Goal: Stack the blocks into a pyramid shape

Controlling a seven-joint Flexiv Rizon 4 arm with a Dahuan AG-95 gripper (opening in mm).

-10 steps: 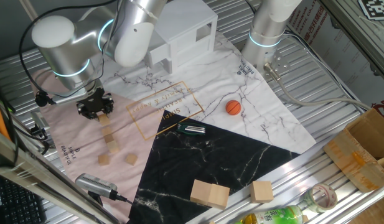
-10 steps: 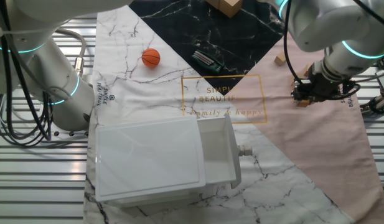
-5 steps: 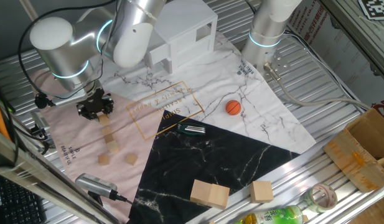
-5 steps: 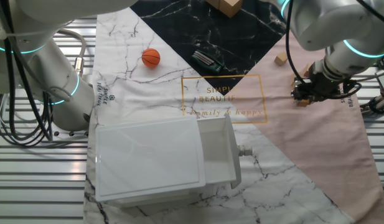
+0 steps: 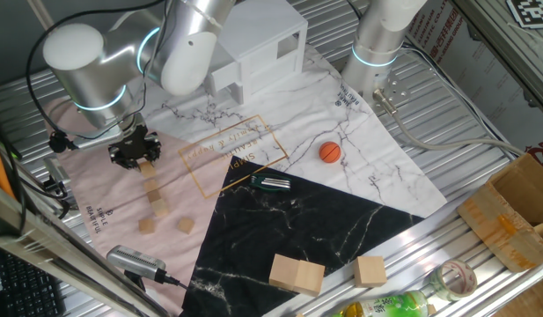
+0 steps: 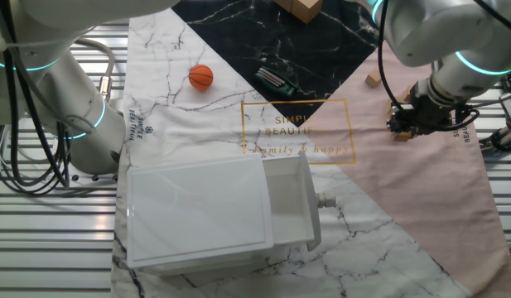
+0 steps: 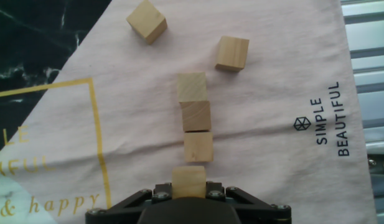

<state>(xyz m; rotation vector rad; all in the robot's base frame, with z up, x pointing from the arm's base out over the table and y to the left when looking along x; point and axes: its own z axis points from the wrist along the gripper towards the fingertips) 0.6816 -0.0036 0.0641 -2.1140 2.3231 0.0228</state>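
My gripper [image 7: 189, 186] is shut on one small tan block [image 7: 189, 180], held low over the pink cloth. Just ahead of it, three blocks lie in a line: the nearest [image 7: 198, 147], the middle [image 7: 196, 116] and the farthest [image 7: 192, 87]. Two loose blocks [image 7: 146, 20] [image 7: 232, 53] lie beyond the line. In one fixed view the gripper [image 5: 135, 151] hangs at the upper end of the block row [image 5: 156, 199], with the loose blocks [image 5: 146, 226] [image 5: 185, 225] below. In the other fixed view the gripper [image 6: 408, 122] hides most of the row.
An orange ball [image 5: 330, 152] and a dark tool [image 5: 271, 183] lie mid-table. A white drawer cabinet [image 5: 258, 53] stands at the back. Two large pale wooden blocks [image 5: 297, 274] [image 5: 370, 270] sit on the black mat. A silver device [image 5: 135, 261] lies near the cloth's corner.
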